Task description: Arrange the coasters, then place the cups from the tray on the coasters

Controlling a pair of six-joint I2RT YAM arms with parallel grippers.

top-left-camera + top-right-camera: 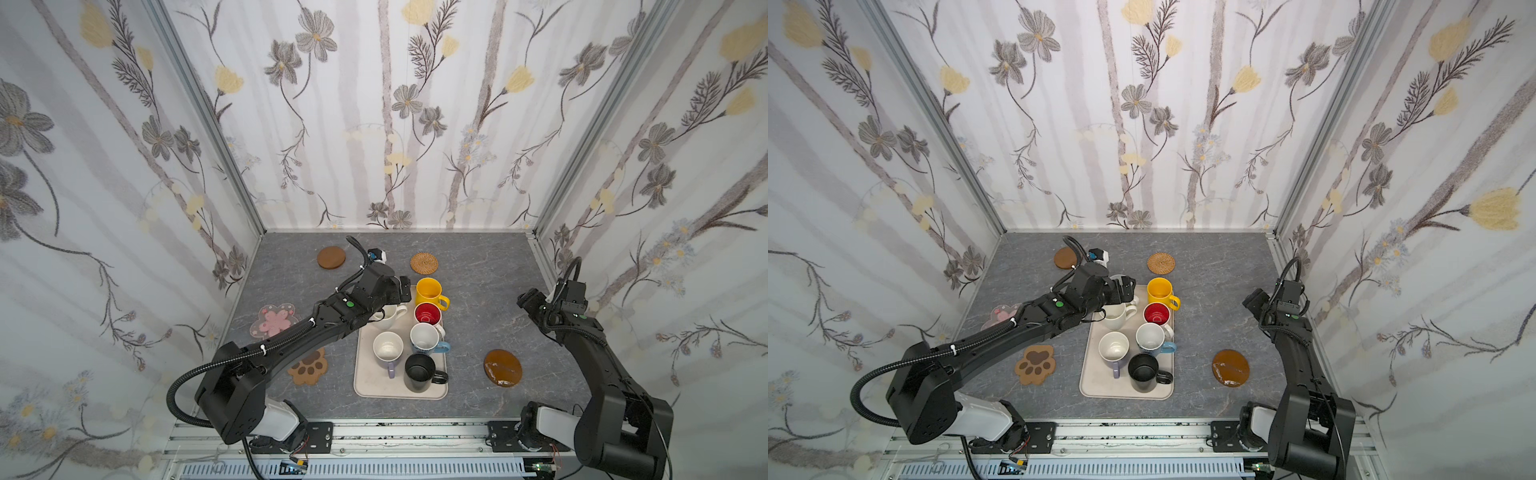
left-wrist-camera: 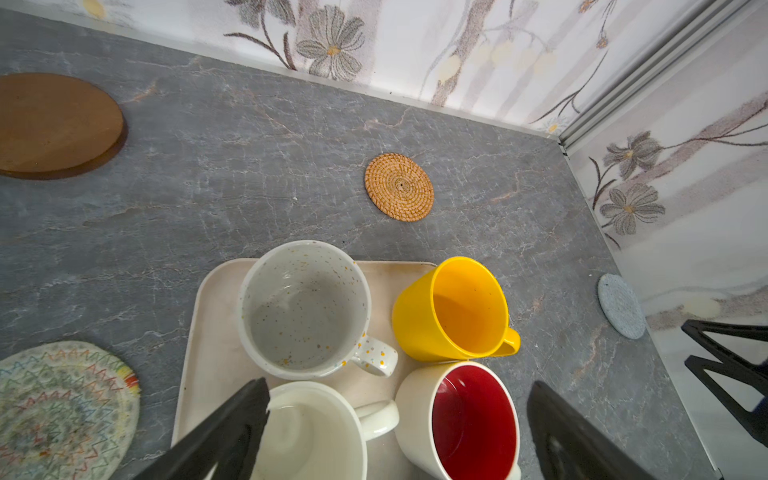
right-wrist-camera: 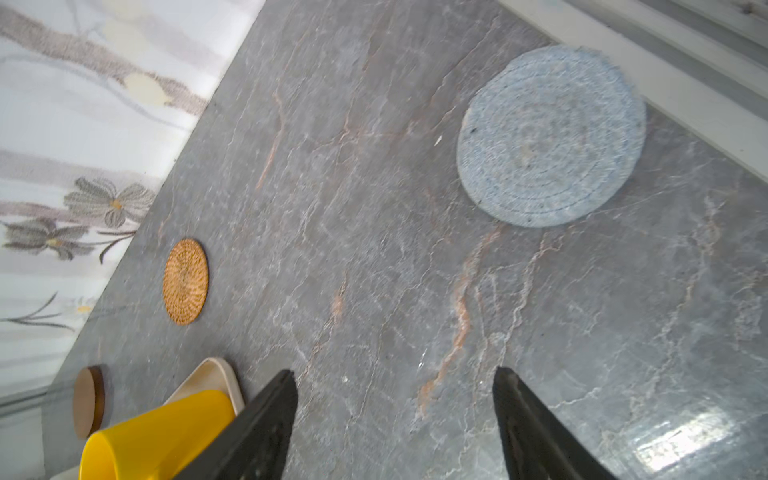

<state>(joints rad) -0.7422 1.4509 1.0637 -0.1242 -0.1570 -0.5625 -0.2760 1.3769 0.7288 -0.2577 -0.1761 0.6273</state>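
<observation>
The beige tray (image 1: 365, 386) holds several cups: yellow (image 1: 430, 293), red-inside white (image 1: 428, 313), light blue (image 1: 426, 338), lavender (image 1: 388, 349), black (image 1: 419, 372), cream (image 1: 386, 318) and speckled white (image 2: 305, 309). My left gripper (image 2: 401, 390) hangs open over the tray's far end, its fingers either side of the cream and red-inside cups, touching neither. My right gripper (image 3: 395, 374) is open and empty above bare table, short of the grey-blue coaster (image 3: 550, 135). The other coasters lie around the tray: wooden (image 1: 331, 257), rattan (image 1: 424, 263), pink flower (image 1: 274, 322), paw (image 1: 309, 368), amber (image 1: 503, 368), crocheted (image 2: 62, 411).
Flowered walls close in the grey marbled table (image 1: 478, 324) on three sides. The grey-blue coaster sits close to the right wall's metal rail (image 3: 665, 66). The left arm (image 1: 291, 336) crosses above the flower and paw coasters.
</observation>
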